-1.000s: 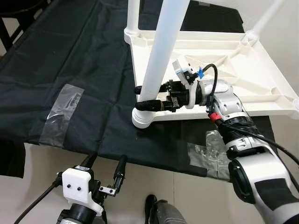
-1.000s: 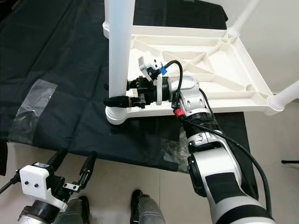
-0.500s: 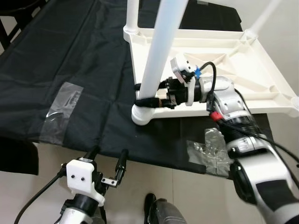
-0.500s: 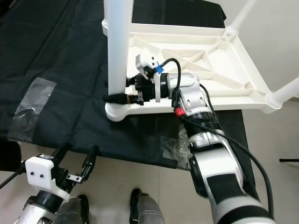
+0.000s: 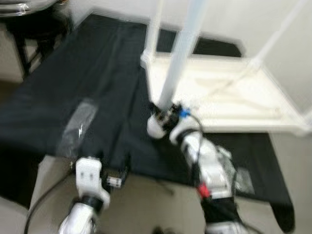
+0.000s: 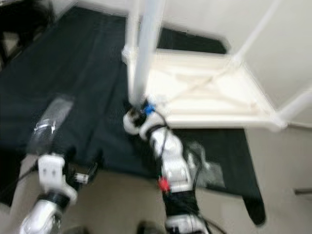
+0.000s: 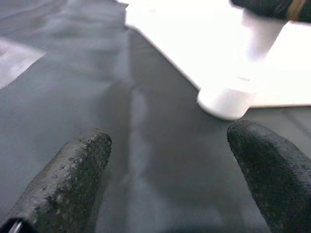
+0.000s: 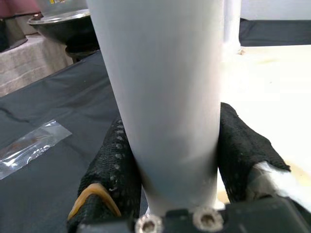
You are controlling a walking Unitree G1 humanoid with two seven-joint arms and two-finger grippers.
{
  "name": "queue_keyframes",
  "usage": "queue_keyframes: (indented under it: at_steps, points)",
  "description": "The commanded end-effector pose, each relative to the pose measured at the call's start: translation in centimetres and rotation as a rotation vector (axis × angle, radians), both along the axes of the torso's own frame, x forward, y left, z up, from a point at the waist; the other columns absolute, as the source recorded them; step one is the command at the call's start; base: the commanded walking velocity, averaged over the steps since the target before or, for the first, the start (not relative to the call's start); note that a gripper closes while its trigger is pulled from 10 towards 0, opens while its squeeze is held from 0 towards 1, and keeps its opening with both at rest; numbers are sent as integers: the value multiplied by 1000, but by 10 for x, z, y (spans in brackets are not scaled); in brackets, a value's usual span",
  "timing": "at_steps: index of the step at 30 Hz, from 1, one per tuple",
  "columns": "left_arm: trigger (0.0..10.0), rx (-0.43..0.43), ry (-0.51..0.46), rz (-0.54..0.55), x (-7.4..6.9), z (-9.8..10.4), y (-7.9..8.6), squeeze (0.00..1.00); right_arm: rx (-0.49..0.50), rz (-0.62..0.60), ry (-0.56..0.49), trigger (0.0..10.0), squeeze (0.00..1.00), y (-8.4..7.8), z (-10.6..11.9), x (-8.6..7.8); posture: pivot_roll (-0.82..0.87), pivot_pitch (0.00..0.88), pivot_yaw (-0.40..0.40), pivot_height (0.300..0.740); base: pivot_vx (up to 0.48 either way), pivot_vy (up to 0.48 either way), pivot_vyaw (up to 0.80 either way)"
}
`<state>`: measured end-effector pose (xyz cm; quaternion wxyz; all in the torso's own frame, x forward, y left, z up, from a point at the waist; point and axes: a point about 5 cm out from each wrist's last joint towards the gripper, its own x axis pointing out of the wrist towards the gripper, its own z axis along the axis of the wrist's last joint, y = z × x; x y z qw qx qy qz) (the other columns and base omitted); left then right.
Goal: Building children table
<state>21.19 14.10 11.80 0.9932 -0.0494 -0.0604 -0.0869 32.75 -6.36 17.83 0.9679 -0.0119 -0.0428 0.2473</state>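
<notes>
Table leg [image 8: 165, 97]: smooth matt white plastic. Upturned tabletop [image 5: 229, 97]: same white plastic, ribbed. Table sheet [image 7: 73, 73]: black, creased, faint sheen. Right gripper [image 8: 167, 160] fingers [image 8: 112, 165]: black, pebbled, rubbery. Left gripper [image 7: 170, 165] fingers [image 7: 73, 170] alike. Tape patch [image 8: 29, 145]: clear, glossy.

Upturned table top [image 5: 234, 97] on the table sheet [image 5: 73, 97] — a leg [image 5: 180, 58] upright at its near-left corner.

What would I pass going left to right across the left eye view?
Black stool → clear tape → left pincer → right pincer on the white leg → tabletop.
</notes>
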Motion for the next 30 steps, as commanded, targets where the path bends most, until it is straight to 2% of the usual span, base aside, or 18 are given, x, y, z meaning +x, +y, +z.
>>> queue_keyframes:
  at_steps: [1, 3, 4, 6, 8, 10, 11, 12, 13, 16, 17, 20, 23, 26, 27, 29, 30]
  points:
    - [10000, 1, 26, 2, -1, -8, 0, 0, -52, 24, 101, 3255, 0, 7, -20, 0, 83, 100, -165, 740, 0, 0, 0]
    - [10000, 1, 26, 2, -1, -8, 0, 0, -52, 24, 101, 3255, 0, 7, -20, 0, 83, 100, -165, 740, 0, 0, 0]
    - [10000, 6, 24, 6, 0, -9, 2, 0, 12, 85, 118, 10000, 1000, 17, -4, -10, 79, 111, -155, 740, 0, 0, 0]
    - [10000, 7, 22, 4, -2, -8, 4, 0, 69, 167, 87, 10000, 1000, 20, 14, -25, 74, 120, -151, 740, 0, 0, 0]
    - [10000, 7, 22, 4, -2, -8, 4, 0, 69, 167, 87, 10000, 1000, 20, 14, -25, 74, 120, -151, 740, 0, 0, 0]
    - [10000, 5, 20, -1, -5, -7, 3, 0, 127, 371, 23, 10000, 1000, 16, 31, -34, 65, 152, -142, 740, 0, 0, 0]
    - [10000, 4, 19, -3, -6, -7, 2, 0, 119, 479, -15, 10000, 1000, 10, 36, -37, 65, 152, -142, 740, 0, 0, 0]
    - [10000, 4, 19, -3, -6, -7, 2, 0, 119, 479, -15, 10000, 1000, 10, 36, -37, 65, 152, -142, 740, 0, 0, 0]
    - [10000, 3, 17, -6, -9, -6, 1, 0, 87, 569, -40, 10000, 1000, -2, 40, -38, 67, 177, -141, 740, 0, 0, 0]
    - [10000, 0, 15, -12, -20, -3, -3, 0, -73, 691, -71, 10000, 1000, -42, 47, -24, 77, 222, -141, 740, 0, 0, 0]
    - [10000, 0, 15, -12, -20, -3, -3, 0, -73, 691, -71, 10000, 1000, -42, 47, -24, 77, 222, -141, 740, 0, 0, 0]
    - [10000, -3, 13, -14, -29, 1, -6, 0, -199, 721, -41, 10000, 1000, -70, 53, -4, 89, 254, -141, 740, 0, 0, 0]
    - [10000, -5, 13, -14, -34, 4, -7, 0, -242, 751, -15, 10000, 1000, -78, 59, 3, 96, 274, -141, 740, 0, 0, 0]
    - [10000, -6, 16, -10, -40, 6, -6, 0, -251, 790, -17, 10000, 1000, -76, 67, 11, 107, 292, -140, 740, 0, 0, 0]
    - [10000, -6, 18, -7, -44, 7, -6, 0, -262, 805, -29, 10000, 808, -73, 71, 16, 113, 303, -138, 740, 0, 0, 0]
    - [10000, -6, 20, -6, -46, 8, -5, 0, -272, 812, -39, 10000, 808, -71, 73, 19, 113, 303, -138, 740, 0, 0, 0]
    - [10000, -6, 23, -4, -48, 9, -5, 0, -264, 837, -49, 10000, 0, -65, 77, 23, 119, 312, -135, 740, 0, 0, 0]
